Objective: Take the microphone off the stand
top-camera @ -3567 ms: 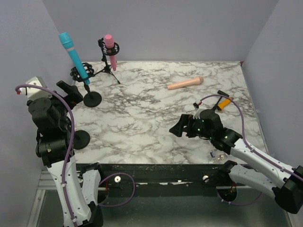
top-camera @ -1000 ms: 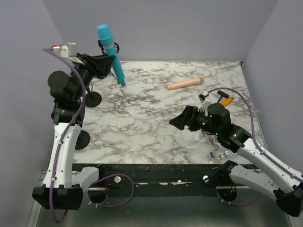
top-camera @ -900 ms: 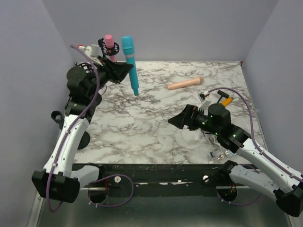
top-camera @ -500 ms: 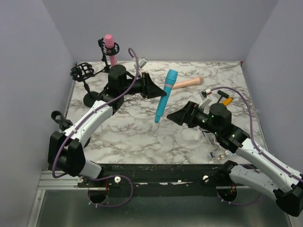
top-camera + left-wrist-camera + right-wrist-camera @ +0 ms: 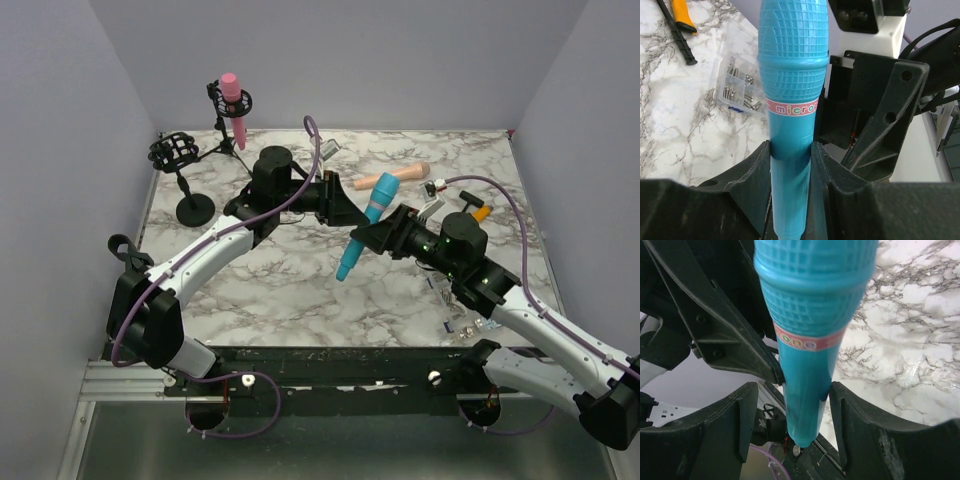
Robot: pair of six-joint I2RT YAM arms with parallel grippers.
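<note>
Gripping the blue microphone (image 5: 381,192) mid-handle in the left gripper (image 5: 350,207), aloft, well away from the empty stand (image 5: 178,160). Straddling the handle tailward with the right gripper (image 5: 363,238); cannot tell whether clamped. Seemingly handover: next, clamp right before loosening left.

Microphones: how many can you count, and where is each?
3: blue microphone gripped by the left gripper above mid-table; pink microphone in the back-left tripod stand; peach microphone lying on the table behind. None appears hidden.
</note>
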